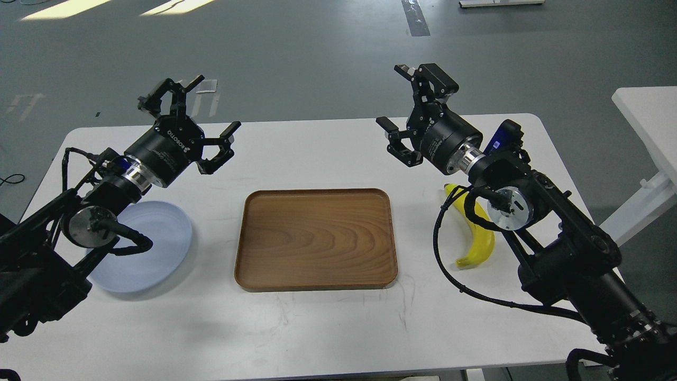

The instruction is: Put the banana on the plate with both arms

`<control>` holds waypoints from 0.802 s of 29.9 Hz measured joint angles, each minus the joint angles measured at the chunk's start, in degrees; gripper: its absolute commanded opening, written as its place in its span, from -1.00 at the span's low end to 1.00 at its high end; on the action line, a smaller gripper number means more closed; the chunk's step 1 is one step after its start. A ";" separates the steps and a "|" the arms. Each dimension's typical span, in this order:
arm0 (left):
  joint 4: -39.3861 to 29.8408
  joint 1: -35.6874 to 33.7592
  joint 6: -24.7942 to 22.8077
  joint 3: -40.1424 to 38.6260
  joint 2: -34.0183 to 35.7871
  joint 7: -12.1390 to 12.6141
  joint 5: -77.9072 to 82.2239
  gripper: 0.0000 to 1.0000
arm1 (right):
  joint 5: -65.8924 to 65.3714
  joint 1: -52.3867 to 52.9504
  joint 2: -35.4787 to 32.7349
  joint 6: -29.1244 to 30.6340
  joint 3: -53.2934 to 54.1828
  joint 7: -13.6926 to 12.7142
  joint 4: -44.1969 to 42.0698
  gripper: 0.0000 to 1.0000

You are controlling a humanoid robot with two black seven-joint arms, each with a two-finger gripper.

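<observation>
The yellow banana [478, 237] lies on the white table at the right, partly hidden behind my right arm's wrist. The pale blue plate [153, 246] sits at the left, partly covered by my left arm. My left gripper [186, 121] is open and empty, held high above the table behind the plate. My right gripper [415, 114] is open and empty, held high up and to the left of the banana, well clear of it.
A brown wooden tray [316, 238] lies in the table's middle between plate and banana. The white table [317, 328] ends close behind both grippers. Another white table [648, 114] stands off to the right.
</observation>
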 measured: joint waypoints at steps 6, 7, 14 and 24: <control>-0.03 -0.97 -0.08 -0.79 1.38 1.34 -0.14 0.96 | -0.01 -0.08 -0.05 -0.05 0.63 0.08 0.36 1.00; -0.08 -1.27 -0.09 -0.71 1.37 1.86 -0.03 0.96 | 0.00 -0.14 0.00 -0.06 0.75 0.08 0.43 1.00; -0.29 -0.93 -0.09 -0.19 1.56 2.80 0.53 0.96 | 0.23 -0.89 0.18 0.13 2.98 -0.18 0.77 1.00; -0.87 0.78 1.53 -0.29 1.02 4.87 -0.14 0.96 | 0.05 -3.95 1.29 0.32 4.66 -0.01 3.50 1.00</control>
